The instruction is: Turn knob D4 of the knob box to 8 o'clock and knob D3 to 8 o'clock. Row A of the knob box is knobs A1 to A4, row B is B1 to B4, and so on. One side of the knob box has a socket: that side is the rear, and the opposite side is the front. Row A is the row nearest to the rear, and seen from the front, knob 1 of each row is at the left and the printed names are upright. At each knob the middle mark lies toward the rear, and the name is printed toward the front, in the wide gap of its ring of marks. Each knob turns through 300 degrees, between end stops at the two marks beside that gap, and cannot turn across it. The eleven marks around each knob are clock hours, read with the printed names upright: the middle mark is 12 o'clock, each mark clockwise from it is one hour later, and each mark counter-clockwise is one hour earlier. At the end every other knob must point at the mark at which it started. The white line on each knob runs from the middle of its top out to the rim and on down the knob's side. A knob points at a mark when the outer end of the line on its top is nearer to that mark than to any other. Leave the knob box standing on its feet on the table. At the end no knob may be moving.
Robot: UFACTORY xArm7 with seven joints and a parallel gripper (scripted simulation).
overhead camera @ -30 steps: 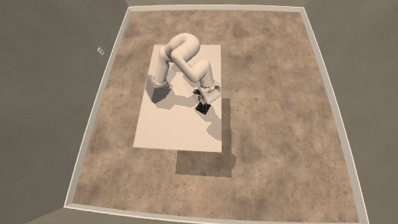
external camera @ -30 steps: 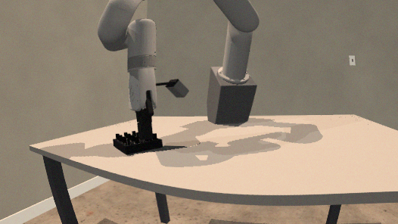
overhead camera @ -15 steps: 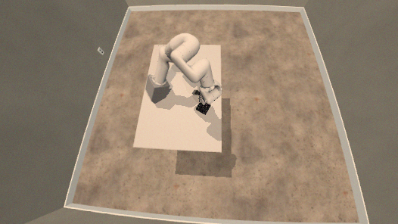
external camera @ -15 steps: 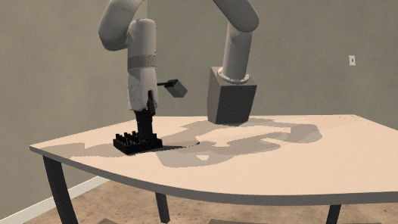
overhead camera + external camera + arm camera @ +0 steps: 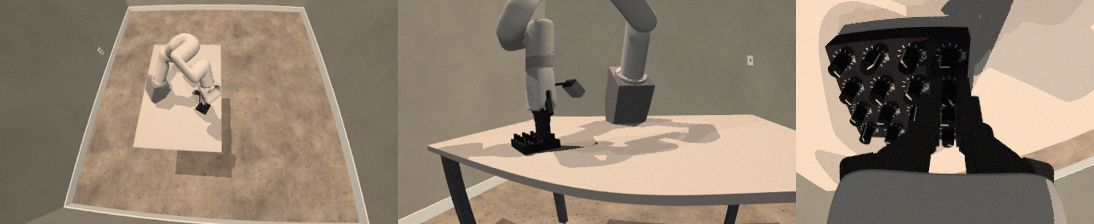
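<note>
The black knob box (image 5: 203, 110) (image 5: 528, 147) (image 5: 896, 36) stands on the table; in the wrist view its front is toward the right and row D is the rightmost column. My gripper (image 5: 203, 103) (image 5: 543, 136) (image 5: 949, 92) reaches down to that row, with its fingers close on both sides of knob D3 (image 5: 948, 89), apparently shut on it. D3's white line points to the lower right, roughly 8 o'clock. Knob D4 (image 5: 950, 56), above it in the wrist view, has its line toward the rear, about 12 o'clock. The fingers partly hide neighbouring knobs.
Knob C4 (image 5: 910, 56) and knob C3 (image 5: 915, 88) stand beside row D, near the left finger. D2 and D1 show between the fingers, lower in the wrist view. The box stands near an edge of the pale table (image 5: 170, 132) (image 5: 663, 170).
</note>
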